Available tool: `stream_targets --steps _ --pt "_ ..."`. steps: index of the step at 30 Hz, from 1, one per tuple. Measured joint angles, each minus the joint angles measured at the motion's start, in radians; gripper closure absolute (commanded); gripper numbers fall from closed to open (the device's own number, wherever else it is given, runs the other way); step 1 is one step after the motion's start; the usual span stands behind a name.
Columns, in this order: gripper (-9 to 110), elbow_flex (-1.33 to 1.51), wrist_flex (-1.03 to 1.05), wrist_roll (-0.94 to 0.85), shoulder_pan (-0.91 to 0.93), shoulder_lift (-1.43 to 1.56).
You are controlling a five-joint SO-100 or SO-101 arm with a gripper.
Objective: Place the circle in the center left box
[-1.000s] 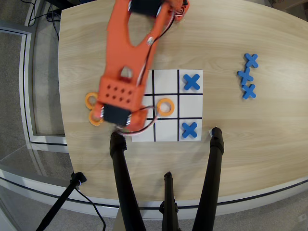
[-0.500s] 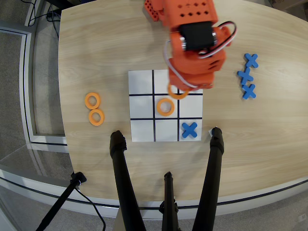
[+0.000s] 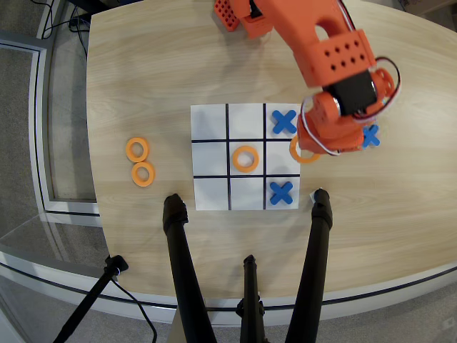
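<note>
- Four orange rings are showing in the overhead view: two (image 3: 137, 149) (image 3: 143, 174) are lying off the board at 9 o'clock on the bare table (image 3: 385, 236), one (image 3: 245, 158) is sitting in the board's middle cell, and the circle (image 3: 300, 151) is peeking out from under the gripper (image 3: 314, 143) at the board's 3 o'clock edge.
- You are looking at an orange arm (image 3: 314, 36) reaching in from 12 o'clock, with its wrist covering most of the circle; only the ring's arc toward 9 and 6 o'clock is visible.
- You cannot tell from this view whether the jaws are clenched on the circle or merely hanging over it, since the wrist body is hiding the fingertips.
- The circle is straddling the outer edge of the middle-row cell on the view's right (image 3: 283, 156), partly over the cell and partly over wood.
- Three blue X pieces are lying nearby: one (image 3: 284, 121) in the top-row cell at 12 o'clock of the circle, one (image 3: 282, 192) in the bottom-row cell at 6 o'clock, and one (image 3: 370, 136) off the board, at 3 o'clock of the gripper.
- The relation that matters: the cell's centre is lying toward 9 o'clock from the ring, so in my judgement you are needing a short shift that way before letting go.
- The middle-row cell on the view's left (image 3: 210, 158) is standing empty, should that be the one meant.
</note>
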Motion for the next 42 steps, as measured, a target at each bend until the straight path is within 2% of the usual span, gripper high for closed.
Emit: stream_targets --steps 11,25,42 --pt "102 -0.051 -0.071 0.0 0.1 -0.227" --pt "102 -0.147 -0.109 0.025 0.098 -0.407" --pt "101 -0.173 -0.109 0.031 0.098 -0.463"
